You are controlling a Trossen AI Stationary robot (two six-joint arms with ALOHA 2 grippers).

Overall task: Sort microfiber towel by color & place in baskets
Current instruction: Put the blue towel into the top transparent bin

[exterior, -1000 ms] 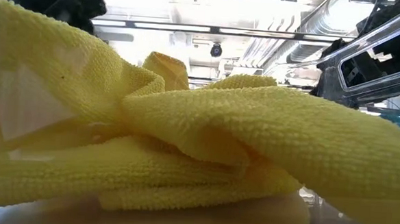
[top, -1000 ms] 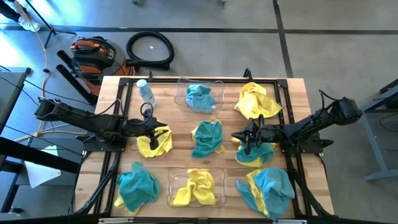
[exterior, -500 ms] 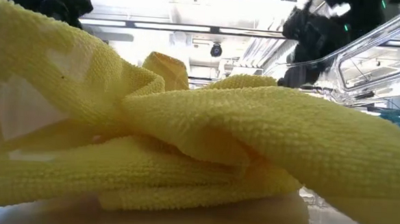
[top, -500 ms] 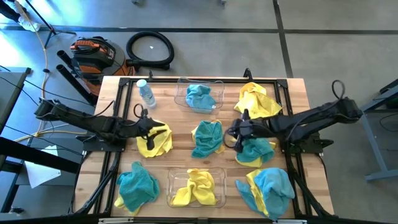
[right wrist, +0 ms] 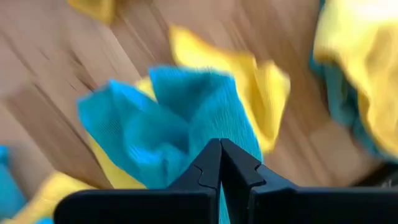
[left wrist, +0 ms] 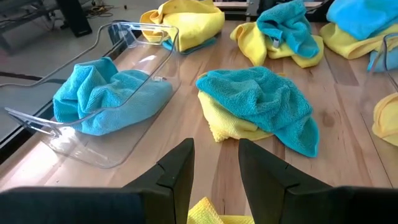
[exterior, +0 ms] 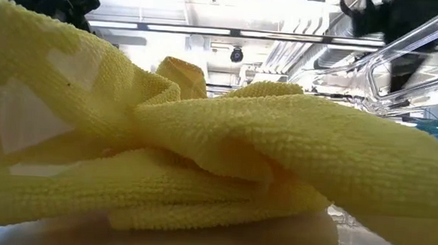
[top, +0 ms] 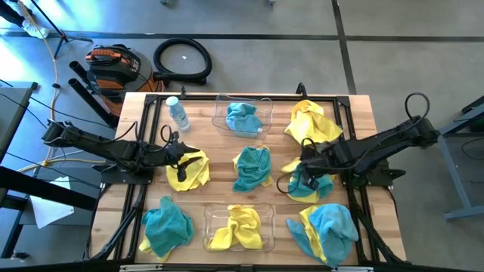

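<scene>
Two baskets (top: 243, 115) hold towels (top: 243, 119) at the table's (top: 219, 151) far and near edges — loose towels lie between.

Honestly there wasn't any text I could read anywhere in these. No labels, brand names, numbers or signs showed up legibly on anything in any of the views, so nothing to report on that front.

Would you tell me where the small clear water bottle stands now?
In the high view, the small clear water bottle stands at the table's far left, beside the clear plastic basket holding a teal towel.
</scene>
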